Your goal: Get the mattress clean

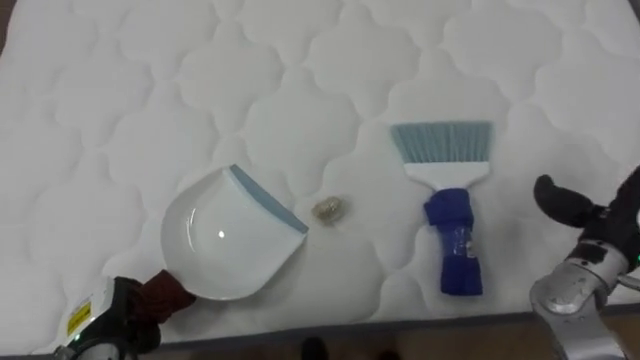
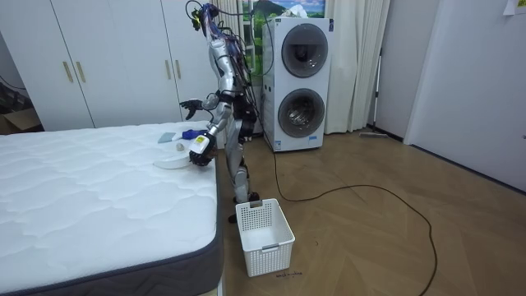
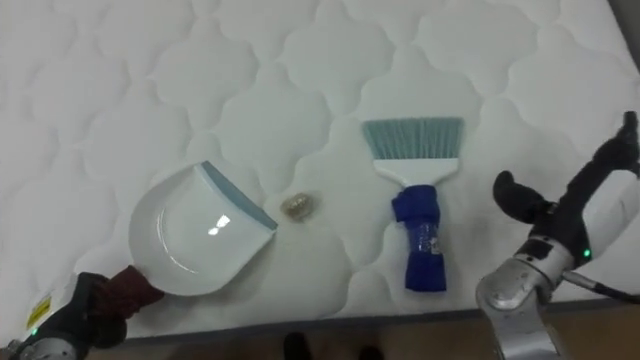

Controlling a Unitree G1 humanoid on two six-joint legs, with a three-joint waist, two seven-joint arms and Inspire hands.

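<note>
A white dustpan (image 1: 225, 240) with a pale blue lip lies on the white quilted mattress (image 1: 200, 90) near its front edge. My left hand (image 1: 115, 318) is shut on its dark red handle (image 1: 166, 293) at the lower left. A small crumpled beige scrap (image 1: 330, 209) lies just right of the pan's lip. Further right lies a hand brush (image 1: 452, 235) with a blue handle and pale blue bristles pointing away from me. To the right of the brush, apart from it, my right hand (image 1: 572, 205) hovers open. In the room view I stand at the bed's side.
The mattress edge (image 1: 400, 322) runs along the bottom of the eye views. A white slatted basket (image 2: 263, 235) stands on the wood floor by the bed's corner. Behind me are a stacked washer and dryer (image 2: 301, 82) and white wardrobes (image 2: 107, 62).
</note>
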